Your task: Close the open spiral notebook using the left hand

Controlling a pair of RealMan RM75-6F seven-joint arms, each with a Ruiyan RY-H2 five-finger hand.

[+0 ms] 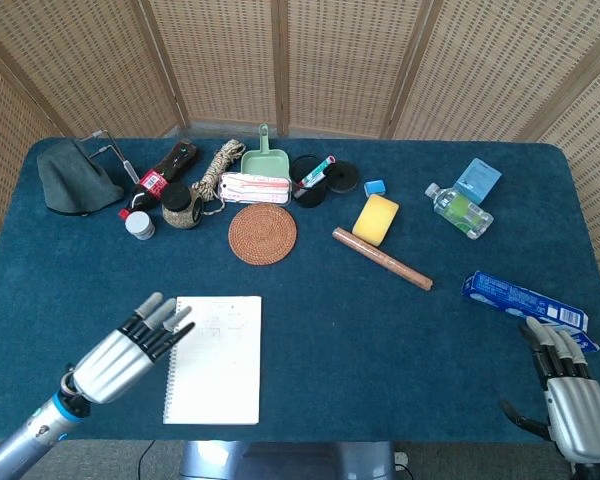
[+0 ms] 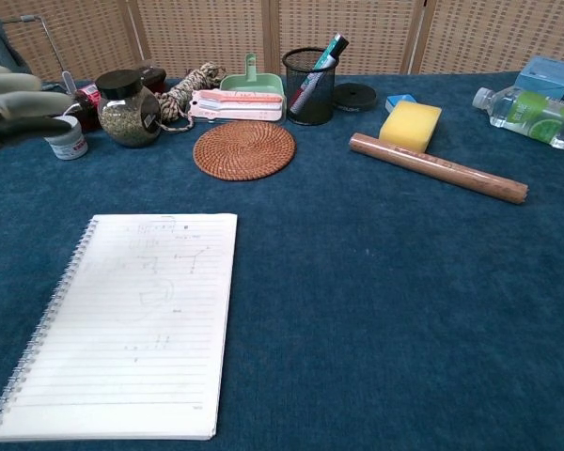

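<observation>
The spiral notebook (image 1: 216, 360) (image 2: 128, 324) lies shut and flat on the blue table, spiral along its left edge, faint writing showing through the top sheet. My left hand (image 1: 130, 345) hovers just left of it with fingers stretched out and apart, holding nothing; in the chest view only its fingertips (image 2: 19, 101) show at the far left edge. My right hand (image 1: 575, 405) hovers over the table's front right corner, fingers straight, empty.
Along the back stand a grey cloth (image 1: 72, 178), jar (image 2: 127, 108), small white pot (image 2: 64, 137), rope (image 2: 190, 86), green dustpan (image 2: 252, 77), mesh pen cup (image 2: 307, 86). Round woven mat (image 2: 243, 148), yellow sponge (image 2: 411, 125), brown roll (image 2: 437, 167), water bottle (image 2: 524, 110), blue box (image 1: 525, 300).
</observation>
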